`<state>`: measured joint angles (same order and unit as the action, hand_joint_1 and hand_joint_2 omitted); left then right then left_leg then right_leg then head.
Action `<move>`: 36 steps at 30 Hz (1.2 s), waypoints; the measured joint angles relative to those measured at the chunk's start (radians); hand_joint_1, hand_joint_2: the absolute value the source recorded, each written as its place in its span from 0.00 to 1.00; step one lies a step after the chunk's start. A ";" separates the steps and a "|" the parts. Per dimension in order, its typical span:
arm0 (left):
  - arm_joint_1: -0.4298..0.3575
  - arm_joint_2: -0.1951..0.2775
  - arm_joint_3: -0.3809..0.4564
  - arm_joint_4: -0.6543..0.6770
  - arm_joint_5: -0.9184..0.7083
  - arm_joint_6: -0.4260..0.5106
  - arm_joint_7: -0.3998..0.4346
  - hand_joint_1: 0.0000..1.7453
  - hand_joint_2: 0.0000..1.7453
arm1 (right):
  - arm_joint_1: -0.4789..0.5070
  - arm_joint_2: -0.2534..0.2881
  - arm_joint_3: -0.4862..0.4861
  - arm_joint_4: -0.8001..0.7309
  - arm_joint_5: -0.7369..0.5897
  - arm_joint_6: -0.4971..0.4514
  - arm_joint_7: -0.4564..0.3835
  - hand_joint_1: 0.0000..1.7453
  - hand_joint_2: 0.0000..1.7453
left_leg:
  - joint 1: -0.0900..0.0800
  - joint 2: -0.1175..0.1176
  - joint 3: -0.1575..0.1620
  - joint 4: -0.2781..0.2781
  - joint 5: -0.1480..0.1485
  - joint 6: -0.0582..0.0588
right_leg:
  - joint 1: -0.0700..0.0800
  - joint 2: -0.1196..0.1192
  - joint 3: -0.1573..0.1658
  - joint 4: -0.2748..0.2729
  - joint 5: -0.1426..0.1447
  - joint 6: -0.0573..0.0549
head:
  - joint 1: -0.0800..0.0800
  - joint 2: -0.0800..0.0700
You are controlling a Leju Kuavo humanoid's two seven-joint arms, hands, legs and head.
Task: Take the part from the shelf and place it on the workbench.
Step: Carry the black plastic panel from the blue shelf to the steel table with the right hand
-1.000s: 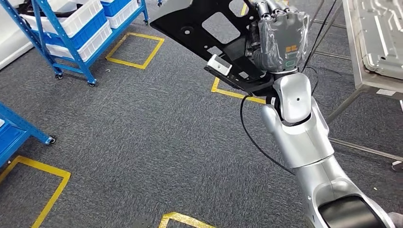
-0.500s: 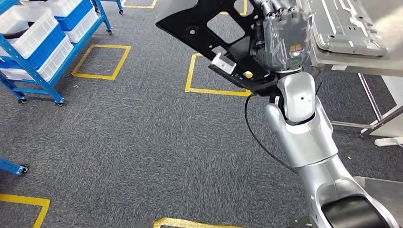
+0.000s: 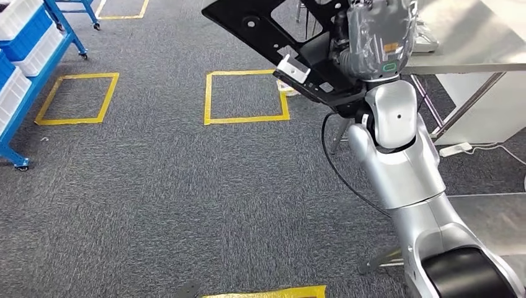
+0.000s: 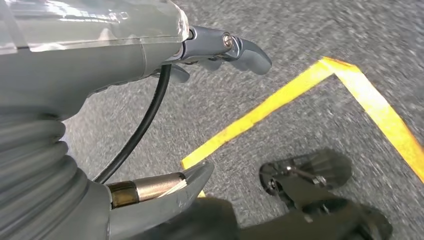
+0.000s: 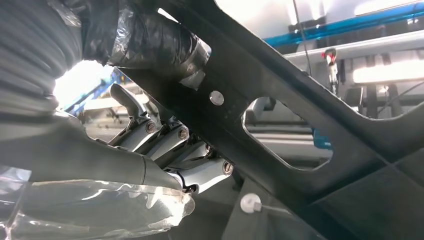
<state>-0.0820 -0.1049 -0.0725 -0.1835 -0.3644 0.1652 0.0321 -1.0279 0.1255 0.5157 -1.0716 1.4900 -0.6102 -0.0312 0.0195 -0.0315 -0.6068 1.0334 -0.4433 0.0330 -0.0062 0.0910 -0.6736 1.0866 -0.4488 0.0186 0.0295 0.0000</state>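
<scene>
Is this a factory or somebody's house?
Most likely a factory or workshop floor: yellow tape squares mark the grey carpet, blue shelves hold storage bins, and a steel workbench stands near the right robot hand holding a black part.

Grey carpet (image 3: pixel 155 186) marked with yellow tape squares (image 3: pixel 246 97) spreads below and left of my raised hand; blue shelving (image 3: pixel 28 56) with white bins stands far left, a steel table (image 3: pixel 471 43) just right.
</scene>
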 joint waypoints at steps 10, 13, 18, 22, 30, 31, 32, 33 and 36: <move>0.005 0.000 0.000 0.000 -0.006 0.000 -0.001 0.00 1.00 | -0.008 -0.003 0.000 -0.011 0.001 0.014 -0.005 1.00 1.00 | -0.009 0.128 0.016 -0.003 -0.016 -0.007 | 0.014 -0.161 0.027 -0.042 0.028 -0.007 | 0.002 0.000; 0.004 -0.001 0.000 0.000 -0.006 0.000 -0.001 0.00 1.00 | -0.008 -0.004 0.000 -0.015 0.001 0.015 -0.005 1.00 1.00 | -0.012 0.159 0.025 -0.004 -0.025 -0.021 | 0.017 -0.136 0.033 -0.060 0.030 -0.022 | 0.002 0.000; 0.005 -0.001 0.000 0.000 -0.006 0.003 -0.002 0.00 1.00 | -0.010 -0.001 0.000 -0.019 0.002 0.016 -0.005 1.00 1.00 | -0.005 0.053 -0.064 0.203 -0.136 -0.033 | 0.005 -0.076 0.048 -0.074 0.036 -0.045 | -0.002 0.000; 0.015 -0.001 0.000 0.000 -0.003 0.010 -0.005 0.00 1.00 | 0.001 0.000 0.000 -0.019 0.003 0.016 -0.005 1.00 1.00 | -0.005 0.031 -0.086 0.204 -0.079 -0.032 | 0.004 -0.011 0.047 -0.060 0.030 -0.044 | -0.002 0.000; 0.019 -0.002 0.000 0.000 -0.006 0.014 -0.007 0.00 1.00 | 0.024 -0.002 -0.001 -0.030 0.002 0.014 -0.004 1.00 1.00 | 0.003 -0.013 0.005 -0.003 0.000 -0.010 | -0.001 0.037 0.017 -0.028 0.013 -0.001 | 0.001 0.000; 0.019 -0.004 0.000 0.000 -0.006 0.014 -0.007 0.00 1.00 | 0.024 -0.003 -0.001 -0.032 0.001 0.014 -0.004 1.00 1.00 | 0.006 0.001 0.007 -0.009 0.003 -0.004 | 0.002 0.003 0.001 0.005 -0.006 0.003 | 0.004 0.000; 0.020 -0.004 0.000 0.000 -0.006 0.014 -0.008 0.00 1.00 | 0.024 -0.003 -0.001 -0.034 0.001 0.014 -0.004 1.00 1.00 | 0.004 0.015 0.009 -0.011 0.003 0.000 | 0.003 -0.036 -0.025 0.057 -0.034 0.007 | 0.007 0.000; 0.021 -0.005 0.000 0.000 -0.006 0.014 -0.008 0.00 1.00 | 0.026 -0.003 -0.001 -0.035 0.001 0.014 -0.004 1.00 1.00 | 0.003 0.029 0.010 -0.011 0.002 0.002 | 0.001 -0.062 -0.057 0.121 -0.063 0.010 | 0.010 0.000; 0.024 -0.006 0.000 0.000 -0.006 0.014 -0.009 0.00 1.00 | 0.034 -0.004 -0.001 -0.036 0.001 0.014 -0.004 1.00 1.00 | 0.002 0.071 0.014 -0.011 -0.006 0.003 | -0.008 -0.086 -0.112 0.215 -0.074 0.019 | 0.010 0.000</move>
<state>-0.0580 -0.1104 -0.0721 -0.1831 -0.3702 0.1792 0.0234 -0.9940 0.1216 0.5150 -1.1074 1.4908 -0.5961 -0.0354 0.0214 0.0398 -0.5928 1.0227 -0.4491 0.0363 -0.0141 0.0051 -0.7858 1.3011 -0.5225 0.0377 0.0397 0.0000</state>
